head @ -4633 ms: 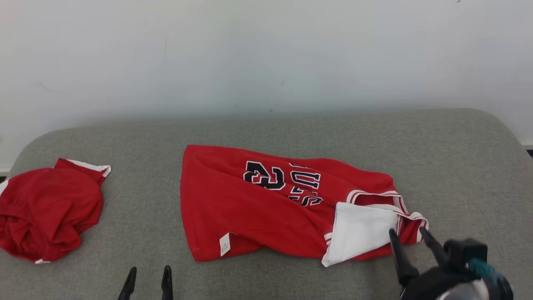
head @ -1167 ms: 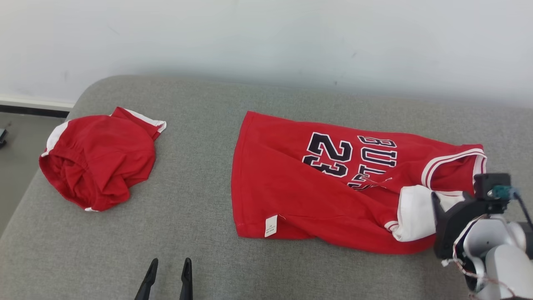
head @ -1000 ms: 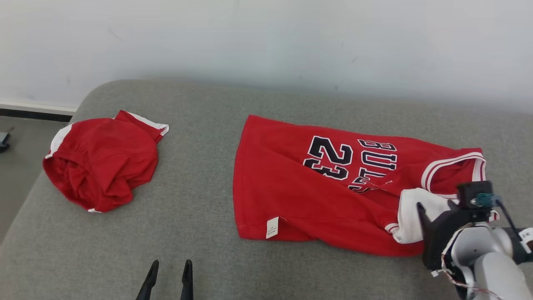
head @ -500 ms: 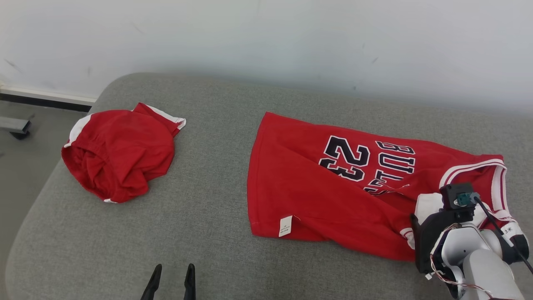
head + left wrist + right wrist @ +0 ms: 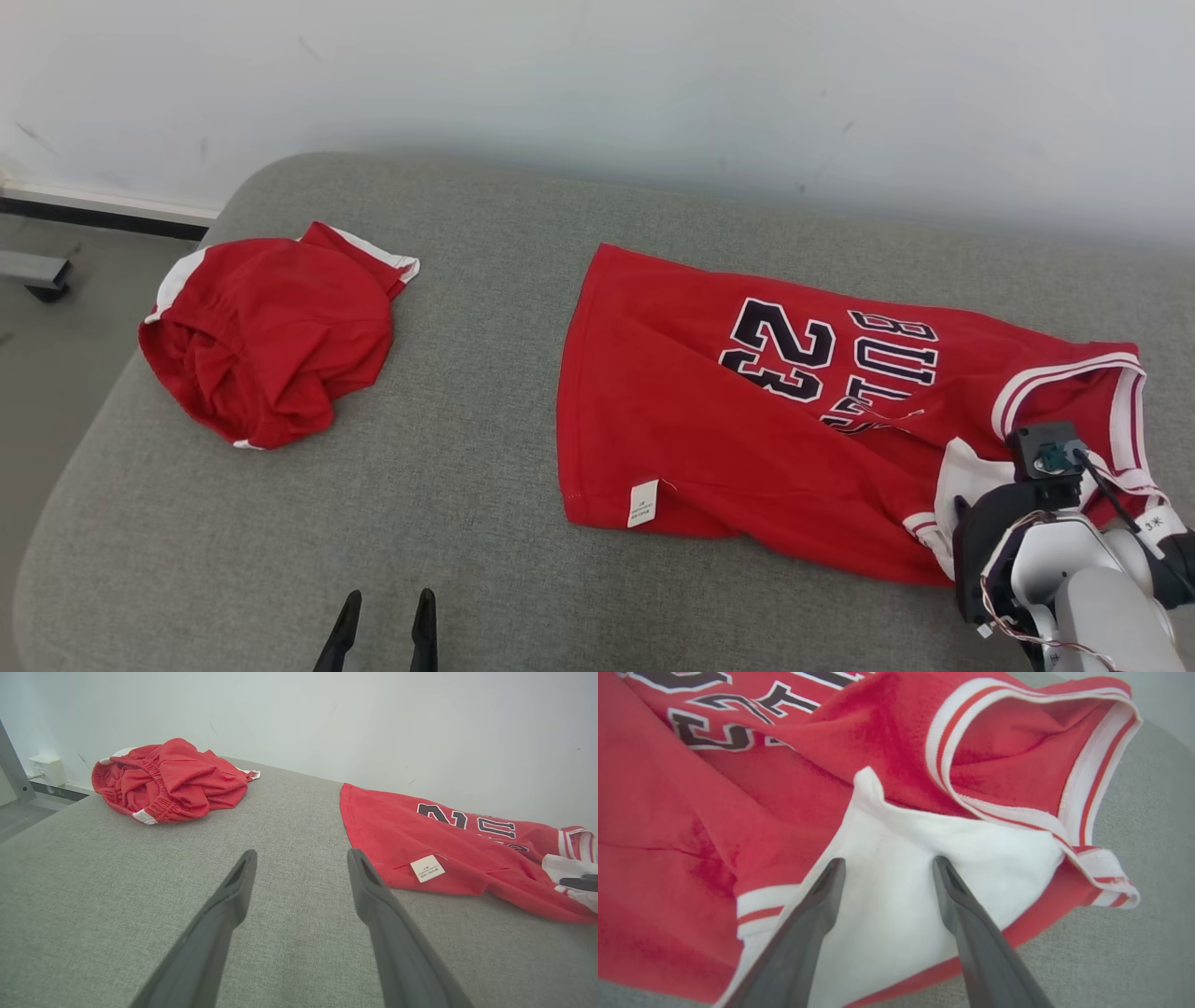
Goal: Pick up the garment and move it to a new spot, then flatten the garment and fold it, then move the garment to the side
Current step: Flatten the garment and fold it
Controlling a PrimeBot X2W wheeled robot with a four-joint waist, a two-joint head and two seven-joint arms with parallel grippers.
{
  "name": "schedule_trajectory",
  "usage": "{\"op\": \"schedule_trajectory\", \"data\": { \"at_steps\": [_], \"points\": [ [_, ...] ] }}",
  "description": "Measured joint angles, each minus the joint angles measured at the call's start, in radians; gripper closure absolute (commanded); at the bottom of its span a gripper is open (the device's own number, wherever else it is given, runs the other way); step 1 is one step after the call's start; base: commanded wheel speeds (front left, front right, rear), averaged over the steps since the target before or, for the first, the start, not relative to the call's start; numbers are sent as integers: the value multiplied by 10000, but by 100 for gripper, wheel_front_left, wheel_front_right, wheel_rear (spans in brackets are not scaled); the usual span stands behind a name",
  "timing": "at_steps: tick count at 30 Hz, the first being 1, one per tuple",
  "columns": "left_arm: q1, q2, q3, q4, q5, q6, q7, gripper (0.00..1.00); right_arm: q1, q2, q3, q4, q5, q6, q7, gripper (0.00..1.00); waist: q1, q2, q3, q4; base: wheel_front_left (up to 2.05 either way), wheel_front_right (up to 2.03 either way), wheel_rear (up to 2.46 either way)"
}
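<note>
The garment, a red jersey (image 5: 709, 439) with "23" and black lettering, lies spread and wrinkled on the grey cushioned surface (image 5: 467, 541). Its neck end points right, with a white fabric panel (image 5: 901, 896) turned out there. My right gripper (image 5: 971, 504) hovers over that end. In the right wrist view its fingers (image 5: 887, 863) stand open, tips on or just above the white panel, nothing clamped between them. My left gripper (image 5: 386, 605) is open near the front edge, left of the jersey's hem (image 5: 420, 835), and holds nothing (image 5: 301, 856).
A second red garment (image 5: 266, 336), bunched with white trim, lies at the surface's left end (image 5: 173, 779). Beyond that end the surface drops to the floor (image 5: 37, 345). A pale wall (image 5: 597, 84) runs along the far side. Bare grey surface lies between the two garments.
The head camera has shifted, so the whole scene slid right. My right gripper has come down and in over the jersey's white panel, jaws still open. The left gripper has moved a little and come down slightly.
</note>
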Motion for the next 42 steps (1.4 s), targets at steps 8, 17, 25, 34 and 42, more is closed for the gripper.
{"op": "schedule_trajectory", "data": {
  "at_steps": [8,17,25,34,42],
  "points": [
    [-6,0,59,23,0,2,0,0,333,182,-660,38,-265,0,-75,100,0,0,-58,-144,0,0,0],
    [-19,0,96,29,4,2,0,0,682,345,-1221,-151,-295,0,-476,100,0,0,-129,-369,0,0,0],
    [15,-2,219,25,33,2,0,0,1625,593,-2211,-1028,86,0,-1200,100,0,0,-334,-611,0,0,0],
    [49,0,261,-17,33,-4,0,0,2647,911,-3024,-1561,828,2,-1753,100,0,0,-407,-1074,0,0,0],
    [46,0,232,38,31,-12,0,0,3077,905,-3536,-978,1390,0,-2209,0,-1,0,-556,-1200,0,0,0]
  ]
}}
